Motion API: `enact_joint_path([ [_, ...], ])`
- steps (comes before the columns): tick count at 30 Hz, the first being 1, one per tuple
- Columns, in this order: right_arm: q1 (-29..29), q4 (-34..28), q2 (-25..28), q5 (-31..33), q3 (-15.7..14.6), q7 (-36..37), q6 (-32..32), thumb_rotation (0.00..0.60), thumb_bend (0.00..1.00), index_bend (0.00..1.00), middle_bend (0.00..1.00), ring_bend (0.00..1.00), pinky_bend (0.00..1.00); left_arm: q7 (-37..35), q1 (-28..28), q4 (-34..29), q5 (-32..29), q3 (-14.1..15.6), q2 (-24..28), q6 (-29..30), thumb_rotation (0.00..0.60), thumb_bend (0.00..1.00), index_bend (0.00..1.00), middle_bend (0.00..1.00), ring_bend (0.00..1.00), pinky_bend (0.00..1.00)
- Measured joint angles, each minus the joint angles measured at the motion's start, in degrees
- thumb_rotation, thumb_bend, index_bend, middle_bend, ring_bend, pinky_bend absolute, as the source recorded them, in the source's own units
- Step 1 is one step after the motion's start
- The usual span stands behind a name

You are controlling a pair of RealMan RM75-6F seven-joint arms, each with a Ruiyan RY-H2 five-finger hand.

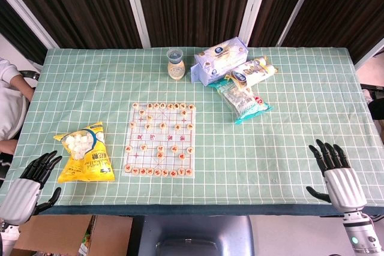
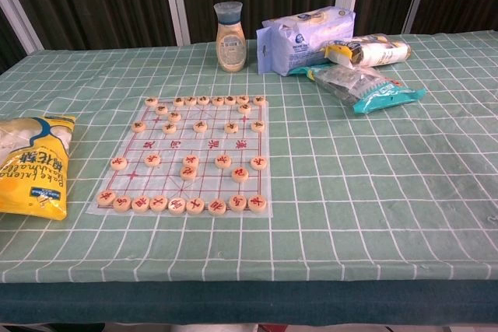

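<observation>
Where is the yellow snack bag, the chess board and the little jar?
Yellow plastic snack bag [image 1: 84,154]: head view, middle of the bag's front.
Square white chess board with round wooden pieces [image 2: 204,145]: chest view, bare middle of the board.
Small beige jar with grey lid [image 2: 230,40]: chest view, on its label.

A matt green cloth with a white grid covers the table. At its near left edge lies a glossy yellow plastic bag. The game board in the middle looks like thin, smooth sheet, its round pieces pale wood. Shiny plastic snack packs lie toward the far edge. Both hands have matt black fingers and smooth silver-grey shells.
</observation>
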Motion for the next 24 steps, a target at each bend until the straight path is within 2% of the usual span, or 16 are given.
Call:
enact_joint_path([
  [8,-0.20,0.11,-0.21,-0.50,-0.19,-0.37,0.38,0.600,0.19,0.00,0.00,0.00,0.00,0.22,-0.17,-0.26,1.35,0.21,-0.32,0.30,0.600,0.43,0.00,0.00,0.00,0.16],
  [10,-0.32,0.14,-0.10,-0.60,-0.33,-0.11,0.49,0.600,0.19,0.00,0.00,0.00,0.00,-0.58,-0.32,-0.21,3.12,0.56,-0.48,0.95,0.600,0.43,0.00,0.00,0.02,0.21],
  [12,-0.43,0.17,-0.04,-0.59,-0.26,0.24,0.78,0.600,0.19,0.00,0.00,0.00,0.00,-1.22,-0.54,0.20,5.71,0.99,-1.03,1.96,0.600,0.43,0.00,0.02,0.08,0.28],
  [17,-0.32,0.23,-0.44,0.12,0.14,-0.25,0.43,0.600,0.19,0.00,0.00,0.00,0.00,1.18,-1.52,0.51,9.85,1.54,-3.27,2.43,0.600,0.43,0.00,0.12,0.22,0.47],
  [18,-0.25,0.19,-0.51,0.19,0.16,-0.35,0.27,0.600,0.19,0.00,0.00,0.00,0.00,2.25,-1.77,0.21,10.17,1.55,-3.58,2.14,0.600,0.43,0.01,0.18,0.29,0.53],
  [20,-0.13,0.10,-0.59,0.03,0.09,-0.54,0.09,0.600,0.19,0.00,0.00,0.00,0.00,5.08,-2.72,-0.82,11.40,1.45,-4.60,1.08,0.600,0.42,0.05,0.39,0.50,0.70],
  [22,-0.10,0.04,-0.62,-0.28,-0.06,-0.57,0.05,0.600,0.19,0.00,0.00,0.00,0.00,7.18,-3.94,-1.56,12.59,1.24,-6.03,-0.34,0.600,0.42,0.12,0.67,0.75,0.89],
  [24,-0.08,-0.02,-0.62,-0.53,-0.15,-0.40,0.10,0.600,0.19,0.00,0.00,0.00,0.00,8.26,-5.35,-2.24,12.98,0.91,-7.49,-2.58,0.600,0.43,0.18,0.89,0.94,0.99],
])
